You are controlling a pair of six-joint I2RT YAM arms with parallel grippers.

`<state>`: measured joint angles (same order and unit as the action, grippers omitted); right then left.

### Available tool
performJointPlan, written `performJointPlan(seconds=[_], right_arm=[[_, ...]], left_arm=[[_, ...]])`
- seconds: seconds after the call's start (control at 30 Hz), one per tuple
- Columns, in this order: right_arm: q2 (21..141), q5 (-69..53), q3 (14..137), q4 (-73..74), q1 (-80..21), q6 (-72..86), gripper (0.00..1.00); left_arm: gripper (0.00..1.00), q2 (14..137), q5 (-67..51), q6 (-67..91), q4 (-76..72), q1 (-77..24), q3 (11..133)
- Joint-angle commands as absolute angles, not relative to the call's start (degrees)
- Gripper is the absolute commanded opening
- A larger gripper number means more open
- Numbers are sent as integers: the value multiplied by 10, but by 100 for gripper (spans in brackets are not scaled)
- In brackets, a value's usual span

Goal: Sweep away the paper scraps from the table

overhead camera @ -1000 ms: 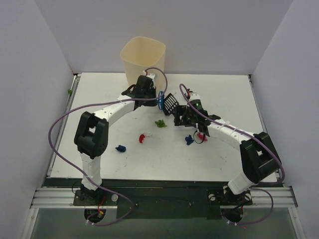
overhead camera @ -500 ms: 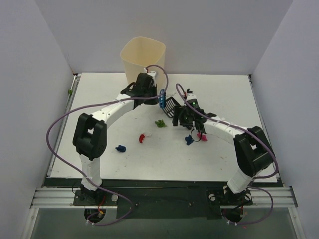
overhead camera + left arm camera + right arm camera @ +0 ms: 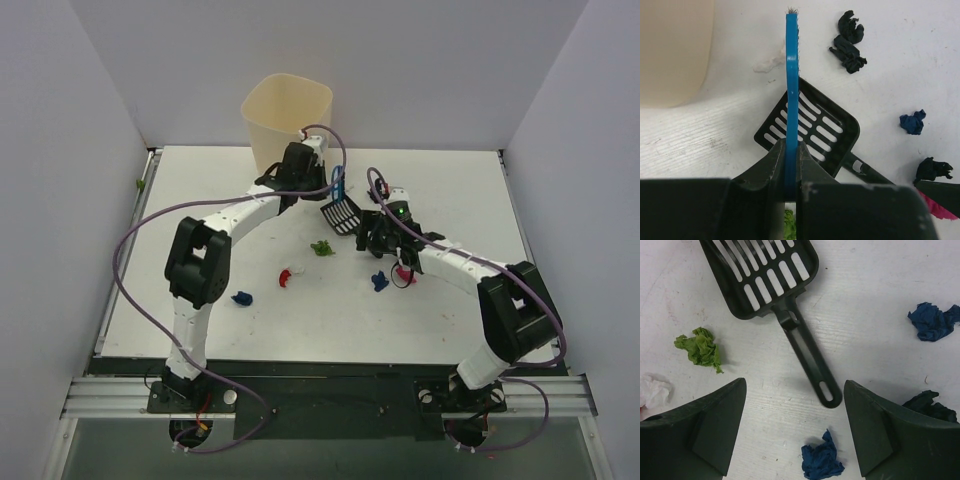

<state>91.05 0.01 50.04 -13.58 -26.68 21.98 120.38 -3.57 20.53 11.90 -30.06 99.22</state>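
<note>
Left fingers are pinching the brush between them, its blue back edge-on and its bristles pointing away. The right fingers stand spread to either side of the handle of the scoop, not touching it as far as I can see. On the table the bin stands at the far edge, just behind the left arm. The scoop lies flat near the middle, with its slotted head toward the bin and under the brush. The scraps are all on the table, scattered round the scoop: green beside the head, blue ones near the handle end, black and magenta by the right arm, and another blue and a red-and-white one over on the left arm's side. To my eye the step is taking up the scoop. The right arm should drop straight down, centre the handle between its fingers and close on the middle rather than the tip, so the head rides level and the nearby blue scrap isn't nudged. No brand, label or writing is readable on anything.
</note>
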Motion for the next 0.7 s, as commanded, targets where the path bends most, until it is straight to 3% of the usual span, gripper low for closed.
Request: performJointPlan(seconds=[0.0, 0.27, 0.67], right_arm=[[912, 5, 511, -144, -265, 223, 74], [924, -11, 533, -131, -265, 222, 74], [955, -32, 599, -82, -271, 185, 71]], left_arm=[[0, 1231, -47, 202, 95, -303, 1034], [0, 1209, -45, 203, 62, -303, 952], [0, 1214, -48, 199, 62, -303, 952]])
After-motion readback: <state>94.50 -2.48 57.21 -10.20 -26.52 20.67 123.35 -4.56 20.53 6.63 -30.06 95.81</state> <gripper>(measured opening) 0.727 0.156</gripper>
